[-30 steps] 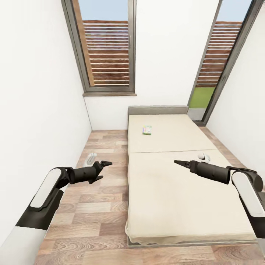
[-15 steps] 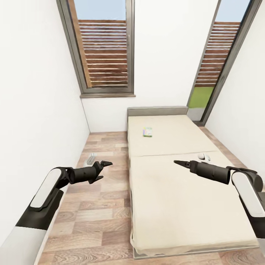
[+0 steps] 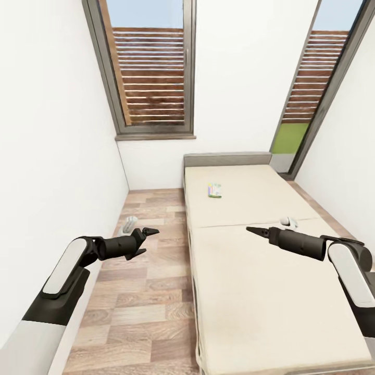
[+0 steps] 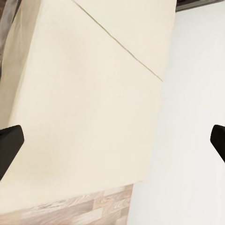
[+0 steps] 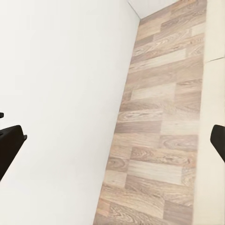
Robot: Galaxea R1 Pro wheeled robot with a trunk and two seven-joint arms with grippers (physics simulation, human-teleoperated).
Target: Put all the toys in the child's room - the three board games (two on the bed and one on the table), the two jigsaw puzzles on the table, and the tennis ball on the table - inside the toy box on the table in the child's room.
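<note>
One flat board game point(image 3: 214, 190), yellow-green with pink, lies on the beige bed point(image 3: 250, 291) near the grey headboard point(image 3: 227, 158). My left gripper point(image 3: 149, 240) hangs open over the wood floor left of the bed, well short of the game. My right gripper point(image 3: 253, 230) is held above the middle of the mattress, open and empty. In the left wrist view the open left gripper point(image 4: 112, 140) faces the mattress point(image 4: 84, 117). The right wrist view has the open right gripper point(image 5: 112, 143) facing the floor and a white wall. The table, toy box, jigsaw puzzles and tennis ball are out of view.
The small white shapes by the grippers are parts of the robot's own arms. White walls close in on both sides. A window point(image 3: 151, 73) and a tall glazed door point(image 3: 307, 94) are behind the bed.
The whole picture has shifted as the camera moved: the bed now sits further right and its foot runs off the bottom edge. Both arms keep the same pose.
</note>
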